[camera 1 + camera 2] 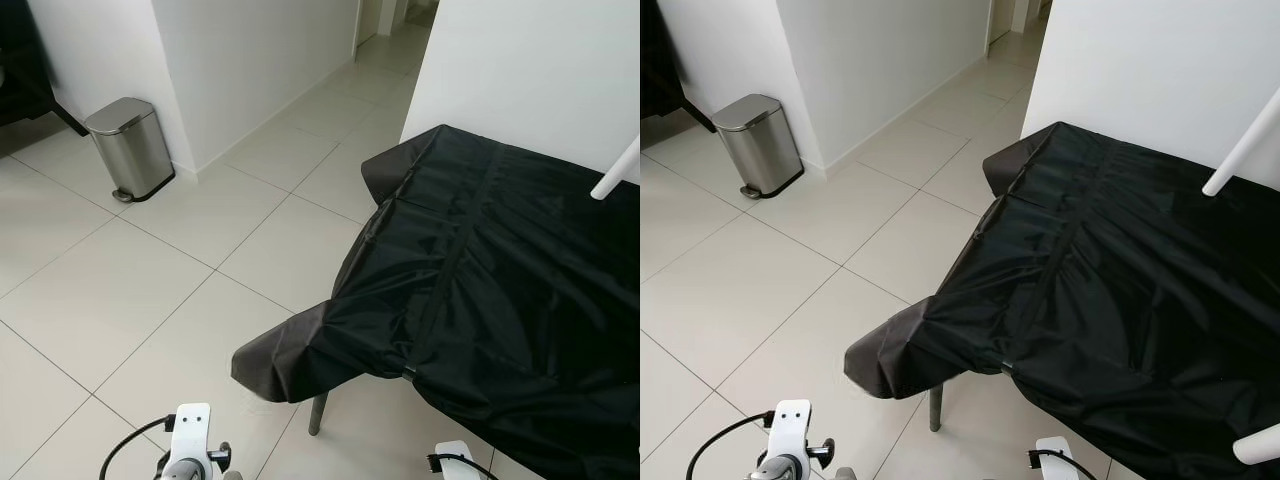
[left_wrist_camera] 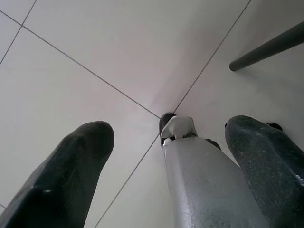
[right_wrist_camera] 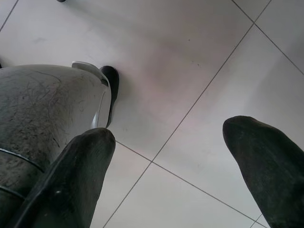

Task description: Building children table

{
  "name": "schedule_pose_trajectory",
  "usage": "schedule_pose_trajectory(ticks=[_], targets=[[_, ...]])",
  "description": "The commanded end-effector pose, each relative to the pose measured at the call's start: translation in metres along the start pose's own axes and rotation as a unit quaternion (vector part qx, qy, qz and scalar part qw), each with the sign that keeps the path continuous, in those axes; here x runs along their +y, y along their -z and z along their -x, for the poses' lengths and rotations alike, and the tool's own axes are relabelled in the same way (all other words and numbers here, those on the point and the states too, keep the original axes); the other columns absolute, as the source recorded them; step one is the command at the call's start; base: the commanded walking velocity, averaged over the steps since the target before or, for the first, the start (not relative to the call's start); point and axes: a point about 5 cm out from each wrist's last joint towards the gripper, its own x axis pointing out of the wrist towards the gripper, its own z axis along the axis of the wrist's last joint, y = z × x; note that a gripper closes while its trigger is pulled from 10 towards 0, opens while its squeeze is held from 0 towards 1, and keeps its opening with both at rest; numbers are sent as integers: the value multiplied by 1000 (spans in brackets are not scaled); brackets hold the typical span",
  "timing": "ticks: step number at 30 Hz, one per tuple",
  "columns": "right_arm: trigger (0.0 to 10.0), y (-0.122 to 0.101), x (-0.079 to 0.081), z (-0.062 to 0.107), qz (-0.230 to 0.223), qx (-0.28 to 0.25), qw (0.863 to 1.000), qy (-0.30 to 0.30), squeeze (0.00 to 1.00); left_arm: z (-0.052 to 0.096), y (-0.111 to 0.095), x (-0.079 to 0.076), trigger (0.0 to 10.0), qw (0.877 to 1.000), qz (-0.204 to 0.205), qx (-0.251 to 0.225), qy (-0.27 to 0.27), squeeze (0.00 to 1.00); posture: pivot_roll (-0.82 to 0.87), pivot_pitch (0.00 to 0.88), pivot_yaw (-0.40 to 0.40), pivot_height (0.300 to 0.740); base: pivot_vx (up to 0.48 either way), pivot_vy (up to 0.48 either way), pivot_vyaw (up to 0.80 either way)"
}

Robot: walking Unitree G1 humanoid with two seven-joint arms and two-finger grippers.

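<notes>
A table draped in a black cloth [image 1: 500,270] stands on the right, one dark metal leg [image 1: 317,413] showing under its near corner. A white rod [image 1: 1245,140] leans over the cloth's far right edge, and another white piece [image 1: 1258,445] pokes in at the lower right. Both arms hang low over the floor tiles. My left gripper [image 2: 171,129] is open with nothing between its fingers, above my own silver leg and foot [image 2: 178,127]. My right gripper [image 3: 171,134] is open too, holding nothing, with pale tile under it.
A steel pedal bin [image 1: 128,148] stands against the white wall corner at the far left. Pale floor tiles [image 1: 170,280] stretch between the bin and the table. A hallway [image 1: 385,45] runs off at the back, left of a white wall.
</notes>
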Motion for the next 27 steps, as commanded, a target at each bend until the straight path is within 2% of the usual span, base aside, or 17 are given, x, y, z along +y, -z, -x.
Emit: schedule_pose_trajectory(ticks=[1,16,27], targets=[[10000,1,10,0,-6,6,1000,-17,0,1,6,0,10000,1000,-8,14,20,0,-15,0,2,740,0,0,0],[10000,-2,11,0,-5,-1,1000,-28,0,3,14,-4,10000,999,13,15,25,0,8,0,-18,740,0,0,0],[10000,-2,12,0,-3,-1,1000,-29,0,3,14,-4,10000,1000,-1,22,23,0,11,0,-19,740,0,0,0]])
